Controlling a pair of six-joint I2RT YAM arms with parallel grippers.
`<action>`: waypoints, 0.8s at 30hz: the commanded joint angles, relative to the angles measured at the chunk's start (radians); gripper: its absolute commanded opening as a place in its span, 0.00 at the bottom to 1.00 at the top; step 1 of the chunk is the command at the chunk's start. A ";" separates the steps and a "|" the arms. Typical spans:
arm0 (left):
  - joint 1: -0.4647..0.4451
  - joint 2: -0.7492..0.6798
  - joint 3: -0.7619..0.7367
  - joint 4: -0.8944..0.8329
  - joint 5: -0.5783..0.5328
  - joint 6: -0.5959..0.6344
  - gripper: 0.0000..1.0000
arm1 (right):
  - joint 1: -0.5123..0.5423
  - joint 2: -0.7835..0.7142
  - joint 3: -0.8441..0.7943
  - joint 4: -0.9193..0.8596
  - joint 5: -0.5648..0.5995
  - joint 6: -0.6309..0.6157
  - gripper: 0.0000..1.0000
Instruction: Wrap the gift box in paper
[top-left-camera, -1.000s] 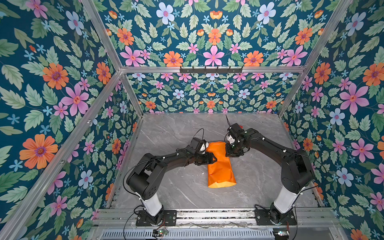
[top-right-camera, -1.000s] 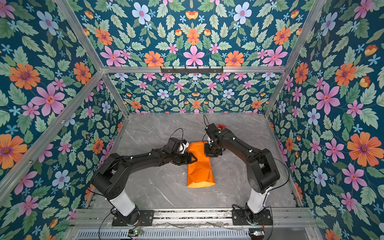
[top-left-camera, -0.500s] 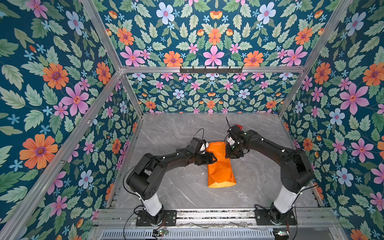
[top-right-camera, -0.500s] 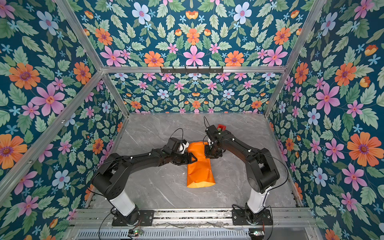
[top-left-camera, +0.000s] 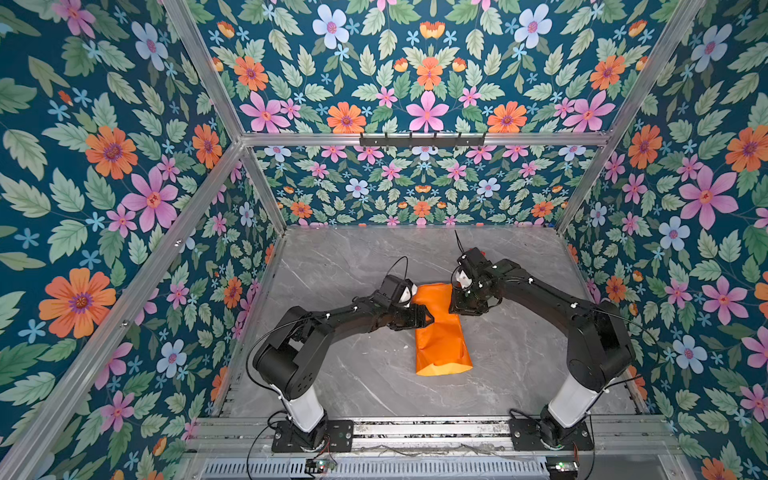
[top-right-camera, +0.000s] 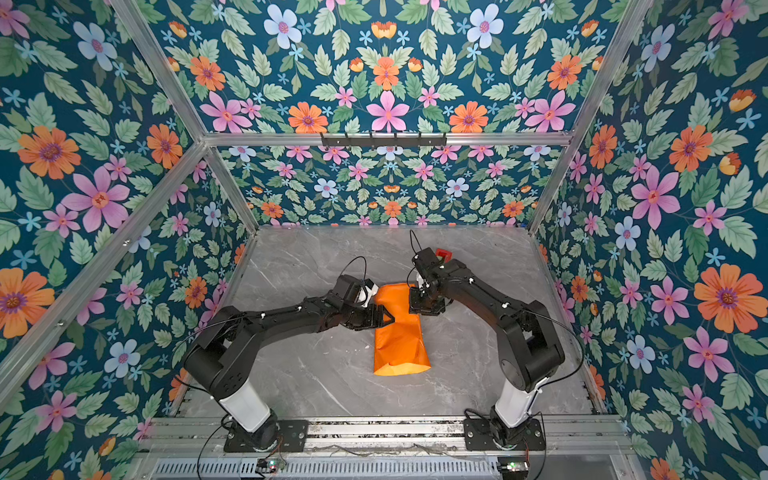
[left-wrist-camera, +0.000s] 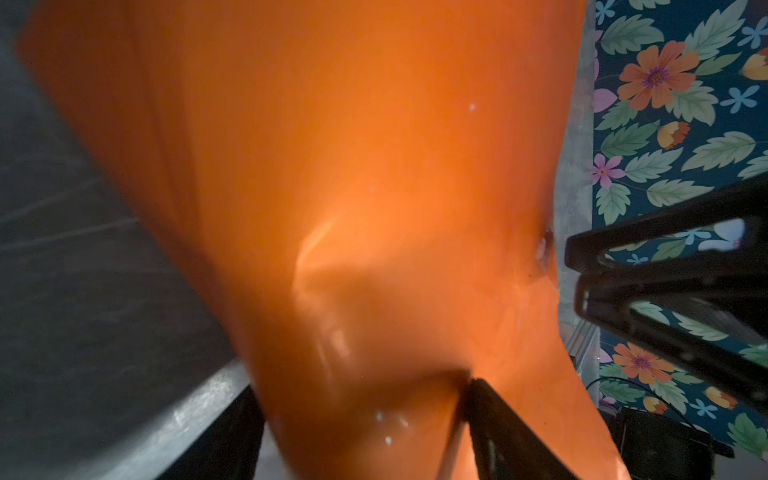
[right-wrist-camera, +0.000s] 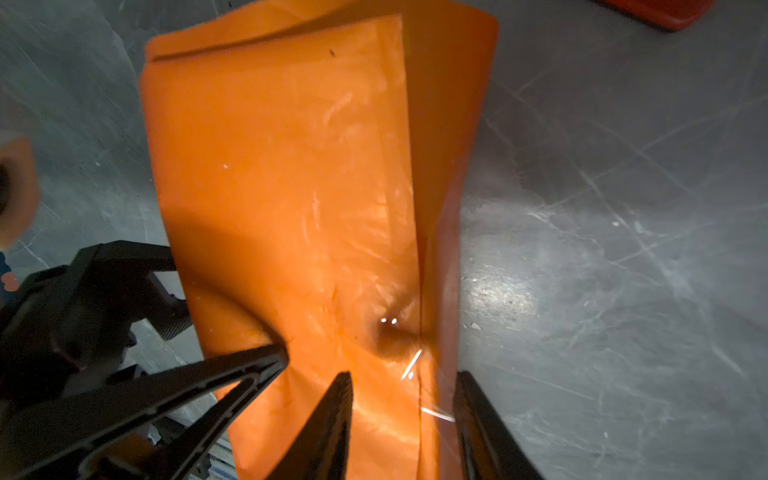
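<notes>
At mid-table, claws: two, both at the far half of the paper (top-left-camera: 442, 345).
Left claw (top-left-camera: 427, 319): jaws wide apart; one fingertip (right-wrist-camera: 272, 358) dents the paper's top, the other sits just beside its edge.
Right claw (right-wrist-camera: 403, 376): jaws apart, clamped on nothing, poised over the lengthwise seam.
Paper: one orange sheet, folded into a long bundle lying on the table (top-left-camera: 353, 266), narrowed where the left claw meets it.
Gift box: hidden; I cannot tell where.
Red tape dispenser (top-right-camera: 443, 252): one, on the table behind the right claw.
Top views alone: the bundle's full length, far end included.
Right wrist view alone: the seam, the dent.
Left wrist view alone: blurred orange between its jaws.
</notes>
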 joint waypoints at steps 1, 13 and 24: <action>0.000 0.023 -0.008 -0.143 -0.170 0.024 0.76 | 0.002 -0.013 0.001 -0.025 0.009 0.001 0.43; -0.001 0.022 -0.007 -0.144 -0.173 0.024 0.76 | 0.008 -0.021 -0.061 0.007 -0.017 0.039 0.41; -0.001 0.029 -0.003 -0.144 -0.172 0.026 0.76 | 0.009 -0.018 -0.119 0.105 -0.076 0.080 0.41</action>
